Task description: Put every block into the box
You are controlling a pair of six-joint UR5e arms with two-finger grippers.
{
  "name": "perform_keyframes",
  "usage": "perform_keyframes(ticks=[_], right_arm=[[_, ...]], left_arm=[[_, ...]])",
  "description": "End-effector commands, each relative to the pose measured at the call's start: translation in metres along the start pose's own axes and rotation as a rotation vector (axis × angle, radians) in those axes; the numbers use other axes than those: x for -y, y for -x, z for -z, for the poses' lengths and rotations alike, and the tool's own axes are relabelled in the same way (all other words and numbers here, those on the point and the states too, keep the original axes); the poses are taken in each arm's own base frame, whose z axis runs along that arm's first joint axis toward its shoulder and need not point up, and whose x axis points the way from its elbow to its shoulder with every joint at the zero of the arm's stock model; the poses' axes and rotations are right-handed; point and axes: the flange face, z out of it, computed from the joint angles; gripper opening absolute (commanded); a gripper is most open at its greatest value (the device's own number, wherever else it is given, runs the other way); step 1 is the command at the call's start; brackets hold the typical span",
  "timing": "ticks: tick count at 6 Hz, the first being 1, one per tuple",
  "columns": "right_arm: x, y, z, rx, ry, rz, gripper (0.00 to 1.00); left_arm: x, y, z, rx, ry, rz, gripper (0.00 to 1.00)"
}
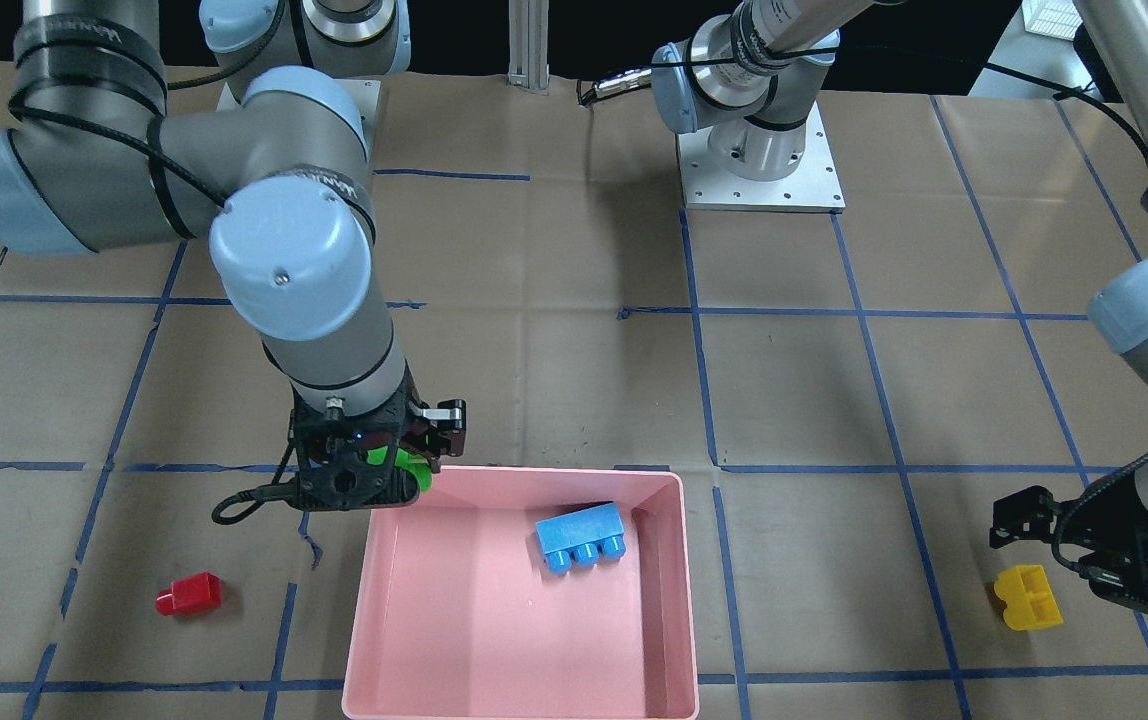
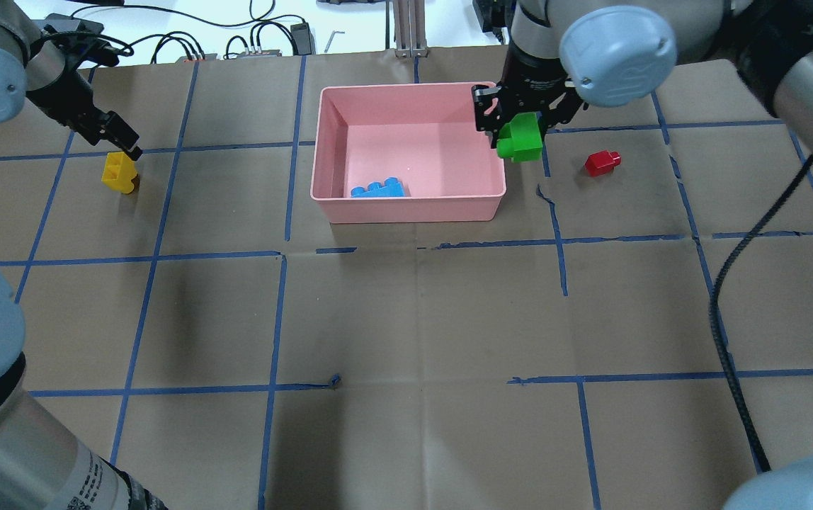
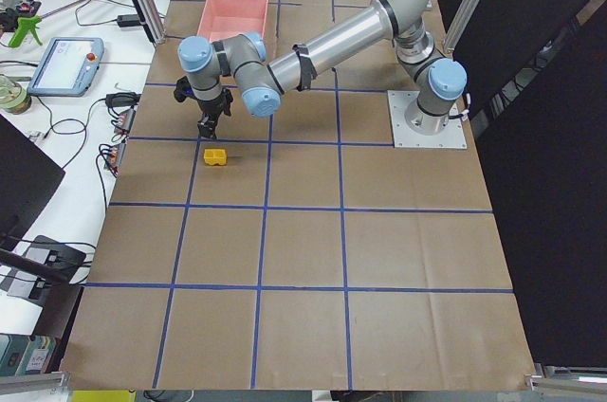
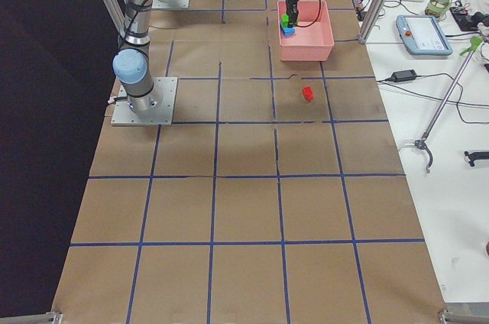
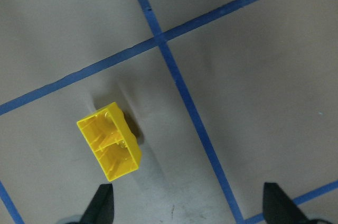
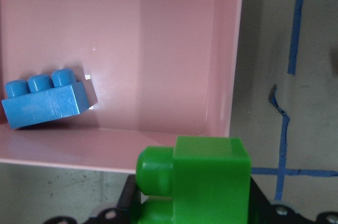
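Observation:
The pink box [image 2: 328,120] [image 1: 669,560] holds the light-blue brick [image 2: 378,190] [image 1: 581,539] [image 6: 45,100]. My right gripper [image 2: 516,134] [image 1: 404,470] is shut on the green brick [image 2: 520,138] [image 6: 200,182] [image 1: 412,468], held above the box's right wall near its corner. The red brick [image 2: 603,162] [image 1: 190,594] lies on the table to the right of the box. The yellow brick [image 2: 120,172] [image 1: 1029,597] [image 5: 110,140] lies upside down far left. My left gripper [image 2: 117,138] [image 5: 185,205] is open, above and just beside it, not touching.
The table is brown paper with a blue tape grid [image 2: 279,255]. Cables and small devices [image 2: 251,42] lie beyond the far edge. The left arm's base plate [image 1: 762,170] is bolted to the table.

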Motion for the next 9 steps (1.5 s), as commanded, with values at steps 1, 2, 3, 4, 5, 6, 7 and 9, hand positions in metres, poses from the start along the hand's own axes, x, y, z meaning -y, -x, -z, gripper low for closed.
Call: perform_keyframes(ticks=[1,2,3,4,5,6,7,9], right_arm=[[0.018,0.024,-0.054,0.025,0.011,-0.008,0.4],[0.024,0.036,-0.086,0.037,0.024,-0.018,0.4],[0.023,0.049,-0.093,0.043,0.008,-0.031,0.44],[0.023,0.051,-0.094,0.043,0.009,-0.032,0.58],[0.028,0.053,-0.088,0.059,-0.05,-0.035,0.99],[0.033,0.059,-0.076,0.111,-0.065,-0.036,1.0],[0.045,0.061,-0.053,0.118,-0.091,-0.034,1.0],[0.063,0.028,-0.011,0.093,-0.065,0.01,1.0]], left_arm=[[0.003,0.022,-0.04,0.047,0.018,0.053,0.98],[0.003,0.024,-0.049,0.042,0.026,0.055,0.98],[0.006,0.027,-0.075,0.037,0.034,0.055,0.96],[0.006,0.029,-0.089,0.026,0.046,0.056,0.85],[0.007,0.029,-0.091,0.022,0.047,0.056,0.68],[0.007,0.03,-0.089,0.025,0.046,0.056,0.1],[0.007,0.029,-0.079,0.035,0.036,0.057,0.0],[0.006,0.008,-0.025,0.059,-0.006,0.034,0.0]])
